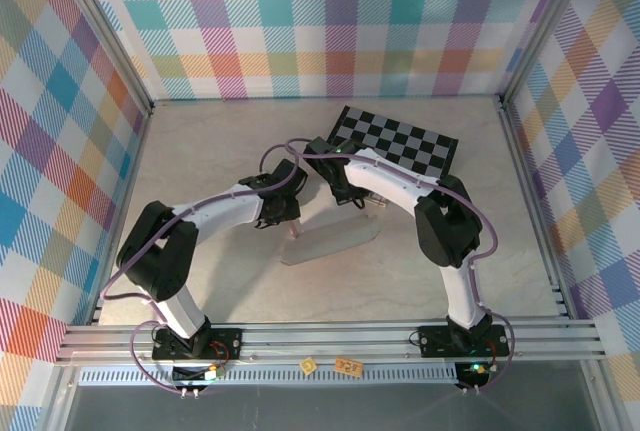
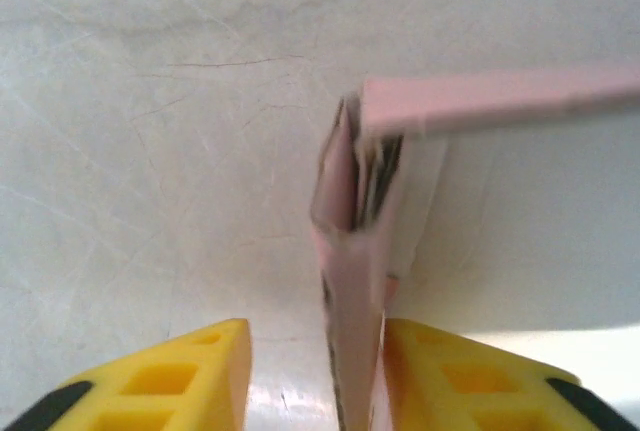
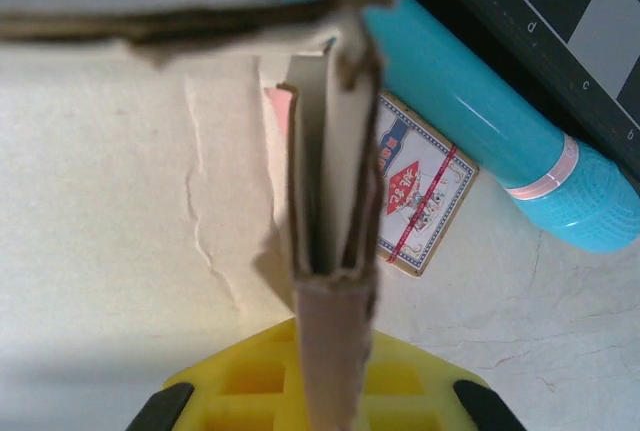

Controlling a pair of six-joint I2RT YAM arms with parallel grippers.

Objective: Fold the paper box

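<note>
The paper box (image 1: 335, 236) is a pale pink cardboard sheet, partly folded flat, held on edge above the table between the two arms. My left gripper (image 1: 288, 213) reaches it from the left. In the left wrist view the box's folded edge (image 2: 355, 281) stands between the yellow fingers of the left gripper (image 2: 315, 336), against the right finger (image 2: 460, 371) and clear of the left one; the jaws are apart. My right gripper (image 1: 345, 196) is shut on the box. In the right wrist view the layered cardboard (image 3: 325, 171) rises from the right gripper (image 3: 335, 336).
A black-and-grey checkered board (image 1: 400, 141) lies at the back right. Beside it lies a blue cylinder (image 3: 470, 81), with a small printed card pack (image 3: 420, 191) next to that. Plaid walls and an aluminium frame (image 1: 330, 341) bound the table.
</note>
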